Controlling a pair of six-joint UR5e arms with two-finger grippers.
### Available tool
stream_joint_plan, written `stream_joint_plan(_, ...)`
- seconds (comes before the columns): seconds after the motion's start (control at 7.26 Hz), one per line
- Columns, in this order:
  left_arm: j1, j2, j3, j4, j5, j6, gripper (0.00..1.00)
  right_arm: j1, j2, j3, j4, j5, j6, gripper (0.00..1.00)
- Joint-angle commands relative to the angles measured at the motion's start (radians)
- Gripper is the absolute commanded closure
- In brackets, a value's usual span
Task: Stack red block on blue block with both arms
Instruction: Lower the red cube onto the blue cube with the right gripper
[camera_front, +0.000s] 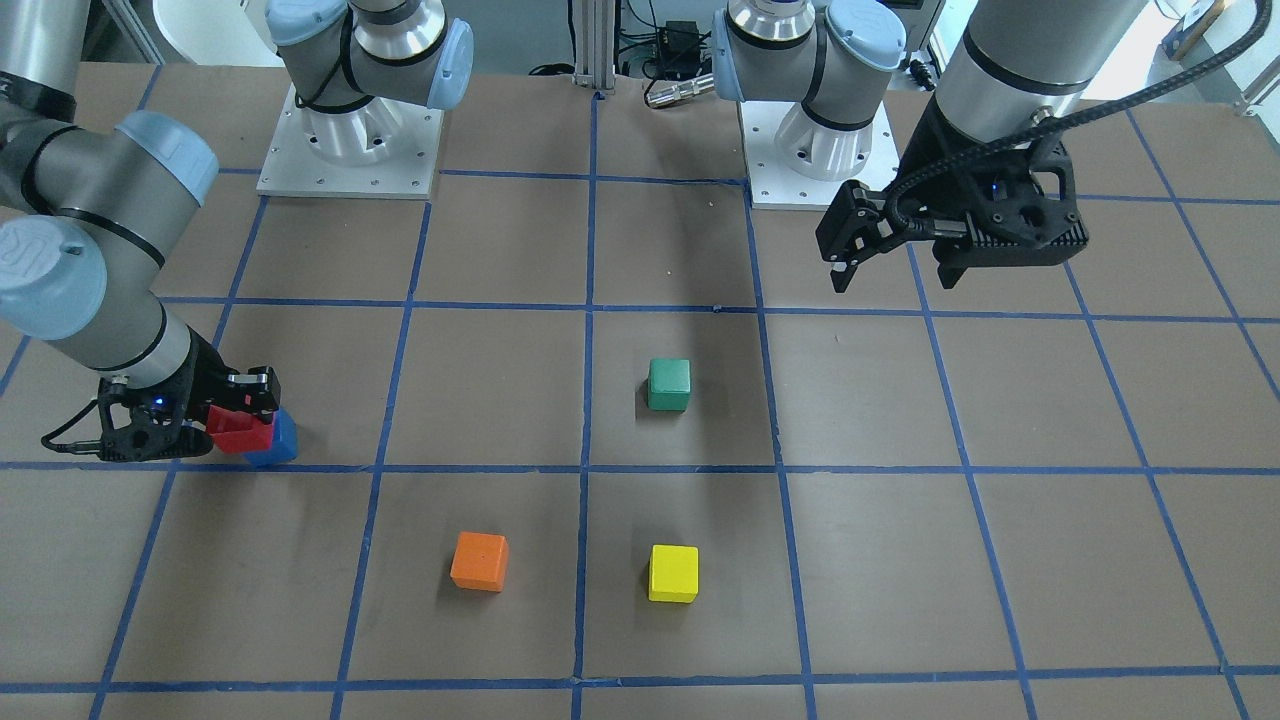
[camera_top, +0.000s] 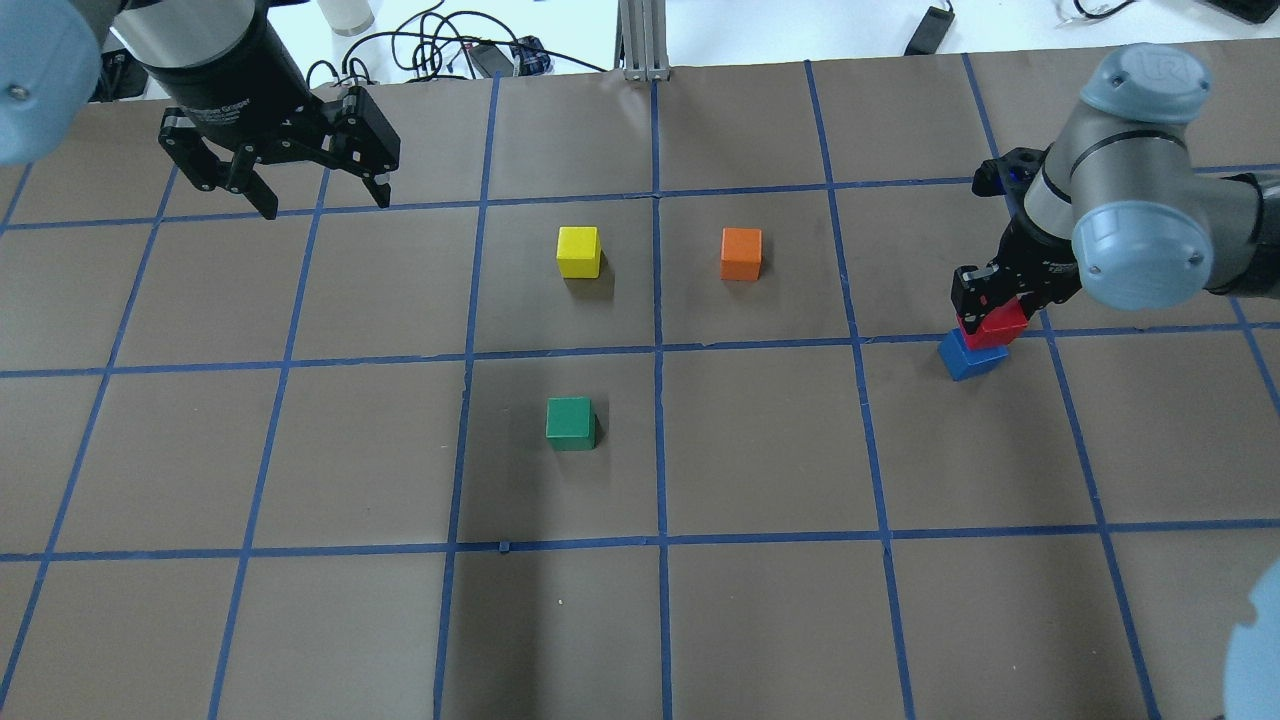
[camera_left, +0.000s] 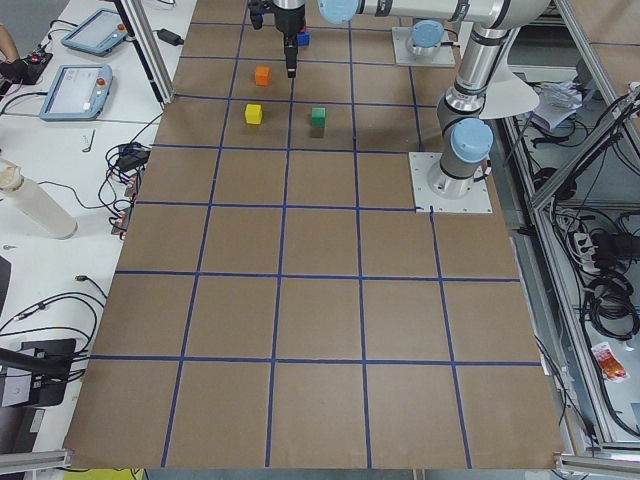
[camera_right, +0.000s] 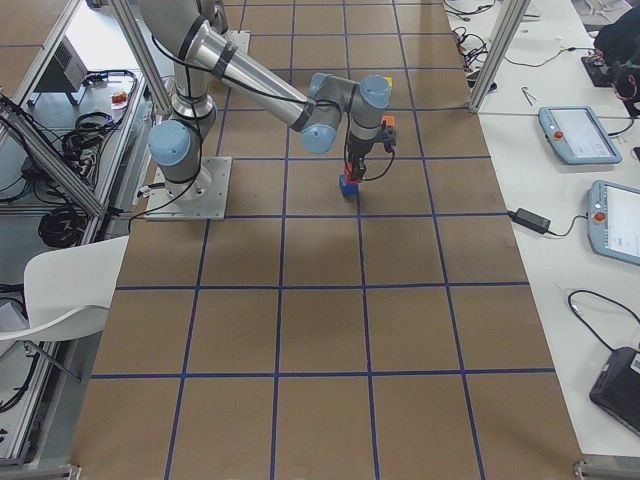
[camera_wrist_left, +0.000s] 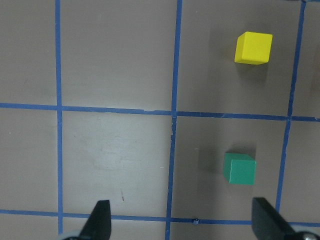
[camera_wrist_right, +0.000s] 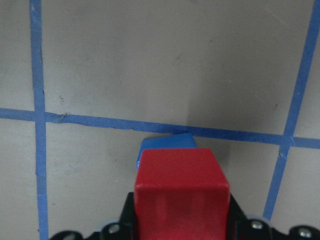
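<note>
Red block (camera_wrist_right: 181, 182) in grip of right tool (camera_top: 988, 318), over blue block (camera_wrist_right: 167, 143).

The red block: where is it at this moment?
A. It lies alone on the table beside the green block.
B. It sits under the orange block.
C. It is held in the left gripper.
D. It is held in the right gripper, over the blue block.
D: the right gripper is shut on the red block just over the blue block, while the left gripper is open and empty.
</note>
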Motion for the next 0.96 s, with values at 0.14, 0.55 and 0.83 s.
stream_joint_plan(0.14, 0.000, 0.001, 0.001, -0.001, 0.001, 0.000, 0.00, 0.000, 0.001, 0.021, -0.009, 0.002, 0.000, 0.76)
stream_joint_plan(0.55, 0.000, 0.002, 0.001, -0.001, 0.001, 0.000, 0.00, 0.000, 0.001, 0.021, -0.009, 0.002, -0.002, 0.12)
stream_joint_plan(0.83, 0.000, 0.002, 0.001, -0.001, 0.001, 0.000, 0.00, 0.000, -0.004, 0.009, -0.004, -0.008, 0.000, 0.00)
